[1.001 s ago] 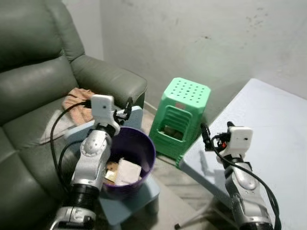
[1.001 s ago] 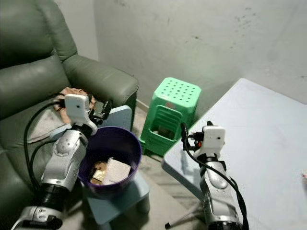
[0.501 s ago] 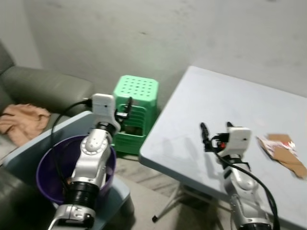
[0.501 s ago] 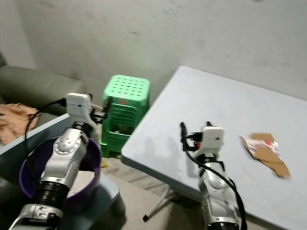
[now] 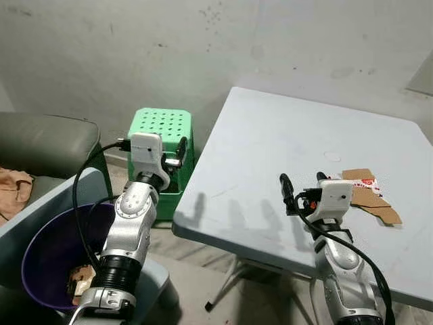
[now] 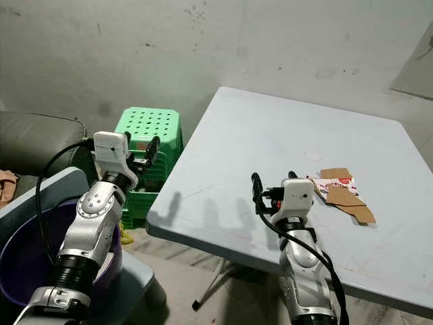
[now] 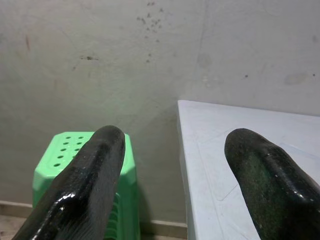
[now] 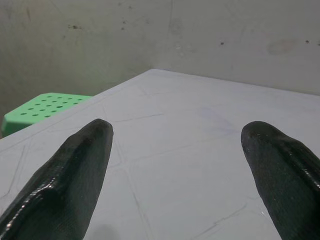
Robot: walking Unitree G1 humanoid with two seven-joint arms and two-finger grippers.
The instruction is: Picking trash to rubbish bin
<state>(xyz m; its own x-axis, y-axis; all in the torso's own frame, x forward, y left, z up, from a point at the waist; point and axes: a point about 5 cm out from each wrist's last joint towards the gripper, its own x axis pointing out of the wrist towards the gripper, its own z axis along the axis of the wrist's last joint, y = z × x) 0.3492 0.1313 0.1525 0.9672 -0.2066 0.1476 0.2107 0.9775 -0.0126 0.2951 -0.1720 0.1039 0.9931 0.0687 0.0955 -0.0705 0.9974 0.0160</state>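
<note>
A flattened brown cardboard wrapper with red and white print [image 5: 366, 192] lies on the pale blue table [image 5: 270, 149], near its right side. The purple rubbish bin [image 5: 39, 235] stands at the lower left with a few scraps inside. My right gripper [image 5: 302, 183] hovers open over the table's front part, left of the wrapper and apart from it; its fingers [image 8: 75, 170] hold nothing. My left gripper [image 5: 177, 152] is raised and open beside the table's left edge, in front of the green stool [image 5: 161, 128], and it is empty as well.
The bin rests on a low blue-grey stand [image 5: 152, 277]. A dark green sofa [image 5: 40, 139] with an orange cloth [image 5: 10, 186] is at the far left. A stained wall [image 5: 203, 47] runs behind the table and stool. Table legs [image 5: 226, 288] stand on the floor below.
The camera has swung right: the sofa and bin slid to the left edge, and the table and wrapper came into view. Both arms keep the same raised pose, fingers still apart.
</note>
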